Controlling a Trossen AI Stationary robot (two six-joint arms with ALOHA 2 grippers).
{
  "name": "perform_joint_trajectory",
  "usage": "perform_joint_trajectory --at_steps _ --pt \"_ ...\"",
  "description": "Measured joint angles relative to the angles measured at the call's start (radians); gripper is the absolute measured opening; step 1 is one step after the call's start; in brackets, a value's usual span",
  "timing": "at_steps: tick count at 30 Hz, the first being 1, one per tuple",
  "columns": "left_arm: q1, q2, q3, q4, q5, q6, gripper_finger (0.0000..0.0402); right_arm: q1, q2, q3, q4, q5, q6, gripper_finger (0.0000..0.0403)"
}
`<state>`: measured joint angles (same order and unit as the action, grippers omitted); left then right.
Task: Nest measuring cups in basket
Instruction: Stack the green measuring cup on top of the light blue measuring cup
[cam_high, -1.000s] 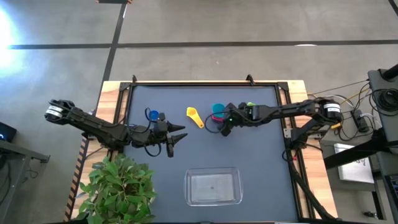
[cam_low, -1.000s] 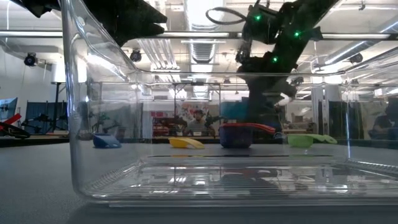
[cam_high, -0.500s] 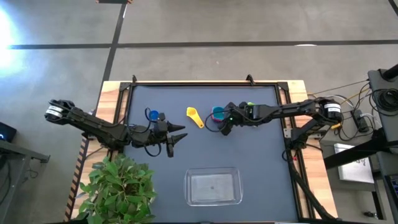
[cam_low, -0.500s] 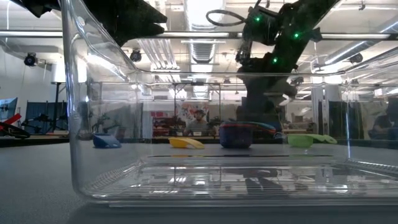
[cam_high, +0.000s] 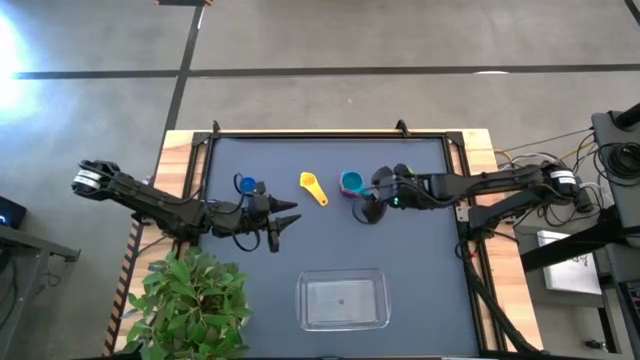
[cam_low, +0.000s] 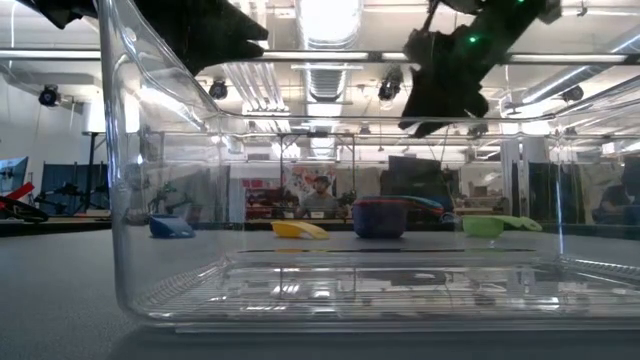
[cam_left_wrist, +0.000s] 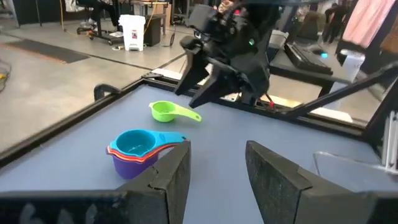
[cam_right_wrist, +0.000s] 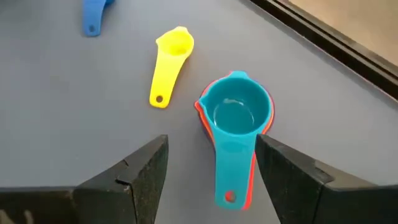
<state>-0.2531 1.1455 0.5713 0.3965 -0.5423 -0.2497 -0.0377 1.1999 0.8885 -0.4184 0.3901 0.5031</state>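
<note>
The basket (cam_high: 343, 300) sits nearest, at the front edge of the counter (cam_high: 420, 270), a clear tub with nothing in it. All the cups lie well apart from it, in a row farther back.

The left tool (cam_high: 283, 217) hangs over the counter just beside the blue cup (cam_high: 248, 186), its fingers spread and holding nothing; this arm seems to be waiting.

The right tool (cam_right_wrist: 211, 180) hovers directly above the small nested stack (cam_right_wrist: 235, 121): a teal cup (cam_left_wrist: 137, 143) sitting inside a red one and a purple one (only their rims show). Its fingers are parted, one on each side of the stack's handles, and nothing is gripped.

For the next step, probably adding another cup to the stack, the right tool should leave the stack and move right to the green cup, to pick it up.

Farther off lie the yellow cup (cam_right_wrist: 169, 61) and, toward the right arm's side, the green cup (cam_left_wrist: 168, 112), both loose and not yet nested.
</note>
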Motion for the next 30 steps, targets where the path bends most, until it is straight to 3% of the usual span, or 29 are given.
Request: perform_joint_trajectory --at_steps 7,13,19,24,30 --pt "0.041 0.026 0.007 -0.140 0.000 -0.103 0.0136 0.076 -0.017 -0.100 0.011 0.045 0.042 0.0226" --pt "0.114 0.025 0.059 -0.500 -0.073 -0.281 0.0136 0.130 -0.028 -0.118 0.014 0.066 0.008 0.0226" --pt "0.225 0.024 0.132 -0.822 -0.079 -0.375 0.0136 0.160 -0.078 -0.118 0.007 0.102 -0.047 0.0226" --pt "0.251 0.024 0.121 -0.760 -0.078 -0.377 0.0136 0.160 -0.161 -0.145 -0.046 0.194 -0.044 0.0226" --pt "0.209 0.025 0.048 -0.489 -0.073 -0.351 0.0136 0.087 -0.204 -0.190 -0.331 0.266 0.199 0.0226"
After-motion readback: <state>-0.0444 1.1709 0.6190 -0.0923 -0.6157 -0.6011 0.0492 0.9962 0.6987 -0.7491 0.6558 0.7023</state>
